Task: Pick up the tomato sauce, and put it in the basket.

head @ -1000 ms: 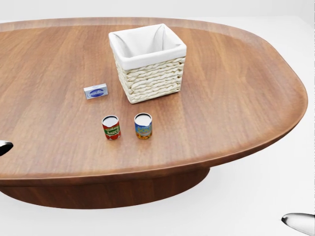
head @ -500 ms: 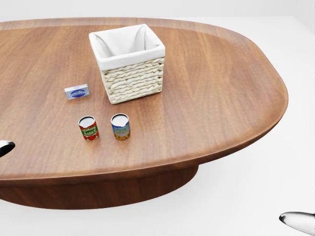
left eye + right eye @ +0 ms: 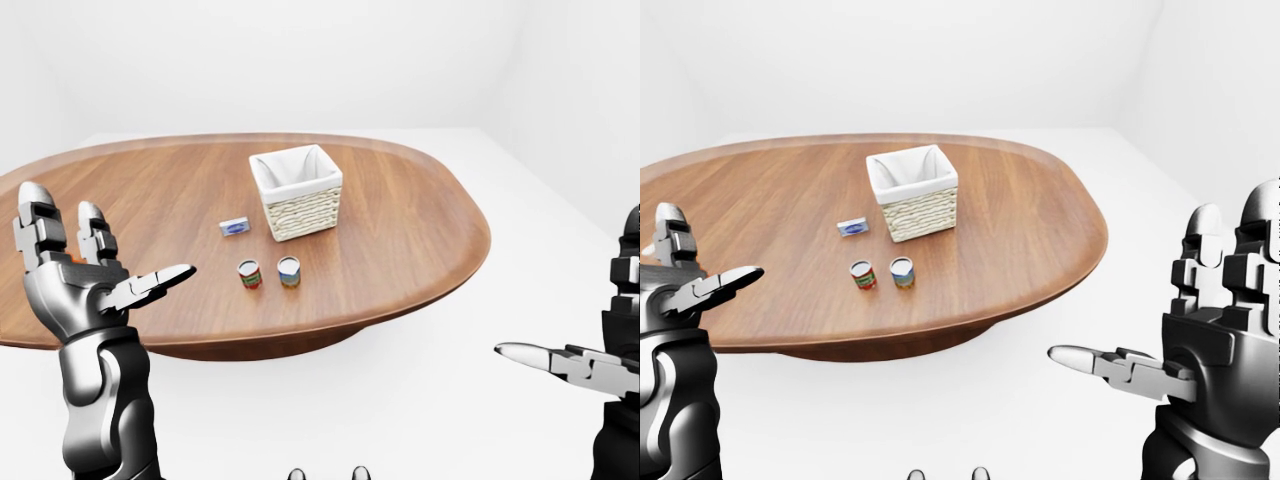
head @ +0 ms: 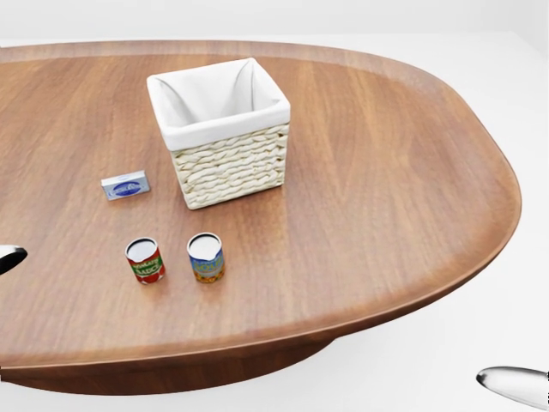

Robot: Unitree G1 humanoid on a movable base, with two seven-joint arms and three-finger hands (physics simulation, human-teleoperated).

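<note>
Standing upright on the wooden table (image 4: 403, 172), the tomato sauce (image 4: 146, 260) wears a red and green label whose white lettering is too small to read. Just beside it, to its right in the head view, stands another can (image 4: 206, 257) in blue and yellow. The white-lined wicker basket (image 4: 225, 137) sits above both, and a small blue-and-white box (image 4: 125, 185) lies to the basket's left, its print illegible. Only silvery fingertips show at the head view's edges; the eye views reveal both hands whole. The left hand (image 3: 75, 275) is spread and grips nothing, and the right hand (image 3: 1200, 350) is likewise unclenched, both well apart from the cans.
</note>
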